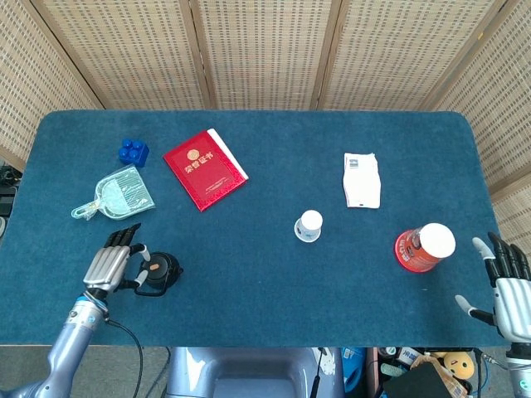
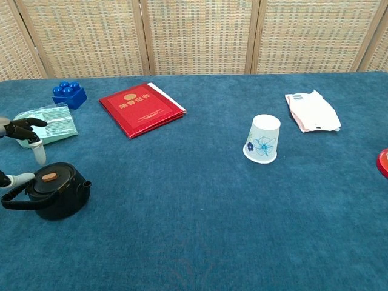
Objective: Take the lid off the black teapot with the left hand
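Observation:
The black teapot [image 1: 159,273] [image 2: 59,193] stands near the table's front left, with its round lid [image 2: 50,180] and brown knob [image 2: 49,176] in place and its handle pointing left. My left hand [image 1: 113,264] [image 2: 17,148] hovers just left of the pot, fingers spread and empty, fingertips near the handle. At the front right corner my right hand [image 1: 508,288] is spread with nothing in it; it shows only in the head view.
Behind the pot lie a green dustpan in clear wrapping, a blue block [image 1: 133,151] and a red booklet [image 1: 204,168]. An upturned paper cup [image 1: 308,225], a white folded packet [image 1: 362,180] and a red white-lidded tub [image 1: 424,247] sit further right.

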### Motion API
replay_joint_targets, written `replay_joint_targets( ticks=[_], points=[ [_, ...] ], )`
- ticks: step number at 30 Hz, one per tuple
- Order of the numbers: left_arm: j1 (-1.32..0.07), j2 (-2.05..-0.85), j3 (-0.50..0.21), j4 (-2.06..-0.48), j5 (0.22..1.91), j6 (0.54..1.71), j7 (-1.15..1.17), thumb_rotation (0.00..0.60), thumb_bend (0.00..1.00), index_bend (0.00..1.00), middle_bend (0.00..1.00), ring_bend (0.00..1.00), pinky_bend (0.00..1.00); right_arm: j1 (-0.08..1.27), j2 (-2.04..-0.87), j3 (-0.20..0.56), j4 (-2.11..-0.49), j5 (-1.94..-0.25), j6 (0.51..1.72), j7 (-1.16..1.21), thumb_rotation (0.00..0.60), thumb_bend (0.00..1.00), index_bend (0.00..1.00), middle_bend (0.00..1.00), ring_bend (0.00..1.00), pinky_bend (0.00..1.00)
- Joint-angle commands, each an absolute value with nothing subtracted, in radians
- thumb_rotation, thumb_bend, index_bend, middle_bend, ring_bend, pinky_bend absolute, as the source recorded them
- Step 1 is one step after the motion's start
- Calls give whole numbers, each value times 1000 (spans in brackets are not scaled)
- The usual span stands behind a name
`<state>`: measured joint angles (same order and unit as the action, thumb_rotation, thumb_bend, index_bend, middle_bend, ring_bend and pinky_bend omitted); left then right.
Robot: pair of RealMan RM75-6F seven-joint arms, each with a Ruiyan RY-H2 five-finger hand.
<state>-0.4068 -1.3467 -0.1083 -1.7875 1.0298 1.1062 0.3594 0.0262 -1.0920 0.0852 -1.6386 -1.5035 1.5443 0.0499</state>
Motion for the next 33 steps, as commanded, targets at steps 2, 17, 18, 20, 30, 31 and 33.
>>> replay_joint_targets(
  ticks=[2,17,18,20,30,31,33],
  points=[
    [-414,-1369,-108,-1768,1010,1112,370,600,375,462,0,0,0,26,-1091,85,-1639,-1504,1544,54,600,0,0,0,0,0],
    [-432,-1412,-94,-1741,1005,1117,376,600,375,470,0,0,0,28,-1088,84,-1636,-1500,1537,67,600,0,0,0,0,0],
    [-433,-1414,-95,-1740,1003,1116,377,600,375,470,0,0,0,29,-1088,84,-1636,-1500,1537,66,600,0,0,0,0,0],
    [-436,-1417,-95,-1737,997,1115,378,600,375,472,0,0,0,29,-1088,84,-1636,-1500,1536,67,600,0,0,0,0,0],
    [-451,-1423,-95,-1737,973,1105,389,600,375,496,0,0,0,30,-1088,84,-1636,-1497,1532,71,600,0,0,0,0,0],
    [-451,-1424,-95,-1736,973,1106,388,600,375,514,0,0,0,30,-1088,84,-1636,-1496,1532,71,600,0,0,0,0,0],
    [-453,-1426,-93,-1734,970,1105,389,600,374,551,0,0,0,31,-1087,84,-1636,-1496,1531,73,600,0,0,0,0,0]
  ],
)
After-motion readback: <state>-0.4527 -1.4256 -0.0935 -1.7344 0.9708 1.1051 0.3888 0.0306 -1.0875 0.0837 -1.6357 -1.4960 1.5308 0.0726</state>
